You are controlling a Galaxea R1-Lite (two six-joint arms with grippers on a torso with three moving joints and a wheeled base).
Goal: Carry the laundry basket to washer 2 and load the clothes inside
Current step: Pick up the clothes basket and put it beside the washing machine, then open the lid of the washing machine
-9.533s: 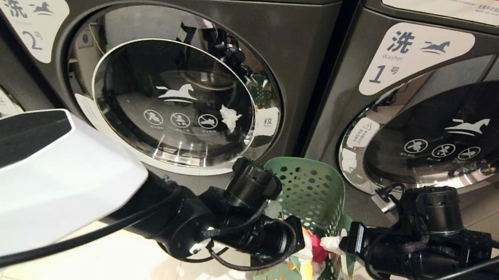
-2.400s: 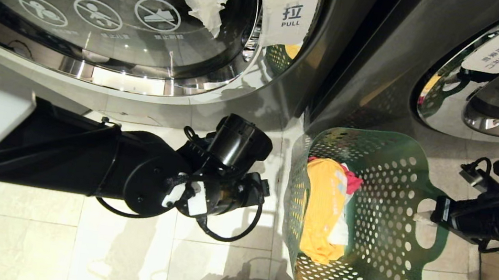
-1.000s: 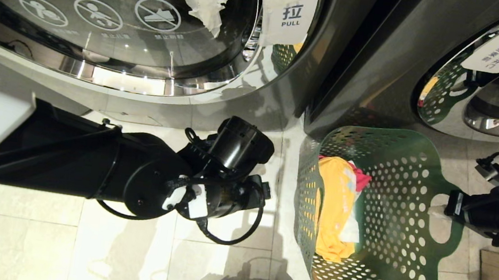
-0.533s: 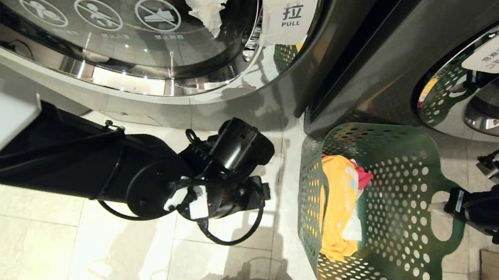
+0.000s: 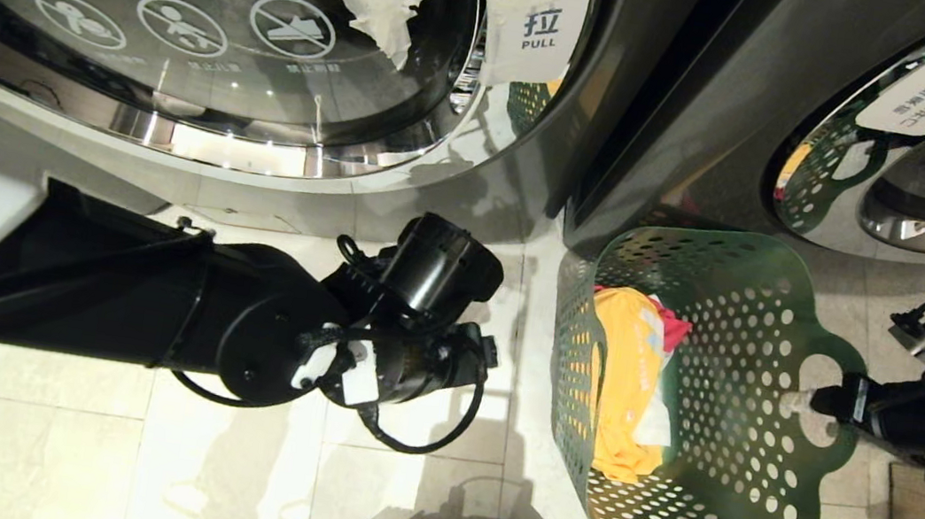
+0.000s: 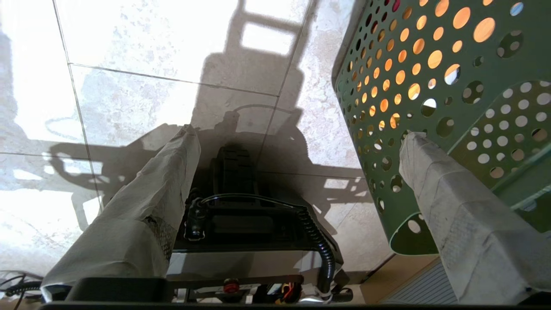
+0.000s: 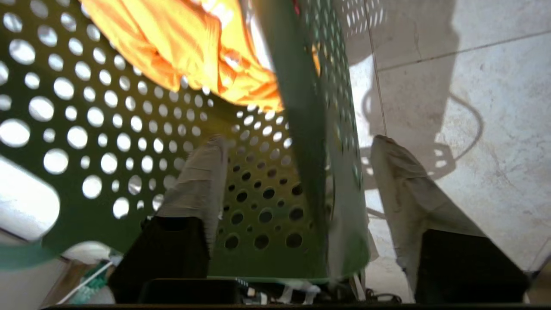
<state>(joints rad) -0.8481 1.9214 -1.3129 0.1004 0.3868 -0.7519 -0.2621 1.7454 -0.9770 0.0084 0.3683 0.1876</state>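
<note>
While both end effectors gape, one laundry basket (image 5: 712, 400) holds three clothes (image 5: 625, 379).

The laundry basket (image 5: 712, 471) is dark green, its walls dotted all over with round holes. Inside it, the clothes (image 5: 622, 388) show a yellow-orange garment, a white piece beside it and a red-pink bit at the end nearer the washers. Left of the basket, washer 2 (image 5: 527, 179) is dark grey with a chrome door ring, dark glass bearing white round pictograms, and a white pull label. The floor (image 5: 87, 460) is pale cream tile. Both arms are black; the claw fingers (image 6: 452, 206) are wrapped in off-white.
</note>
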